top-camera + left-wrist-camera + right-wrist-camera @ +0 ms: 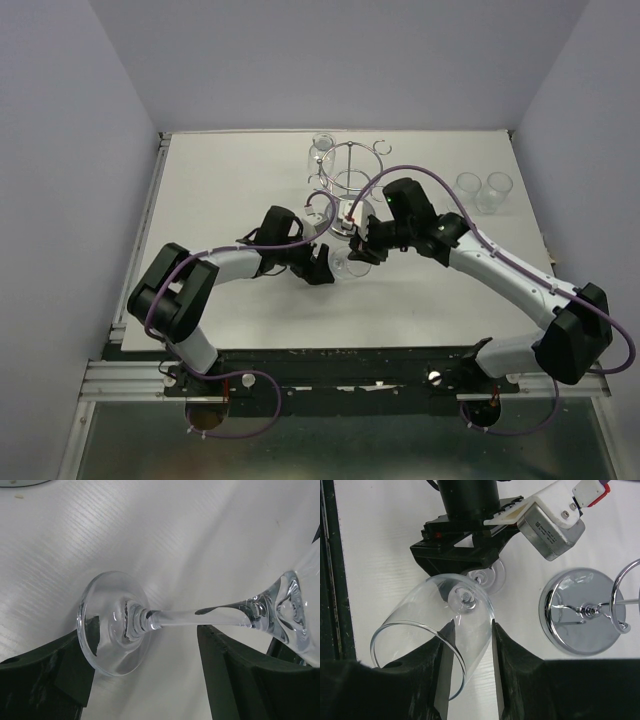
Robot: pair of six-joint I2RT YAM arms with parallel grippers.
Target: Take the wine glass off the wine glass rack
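Observation:
The wine glass (348,262) is clear and lies tilted on its side, off the wine glass rack (347,178), between my two grippers just above the table. My right gripper (470,636) is shut on the lower part of its bowl (470,610), with the rim towards the camera. My left gripper (145,672) is open, its fingers (235,672) wide apart on either side of the stem (190,617); the foot (112,622) sits by the left finger. The rack's mirrored base (577,612) is just behind the glass.
Another clear glass (322,148) hangs at the rack's far left. Two clear tumblers (484,190) stand at the back right of the white table (240,170). The left gripper's body (470,530) shows at the top of the right wrist view.

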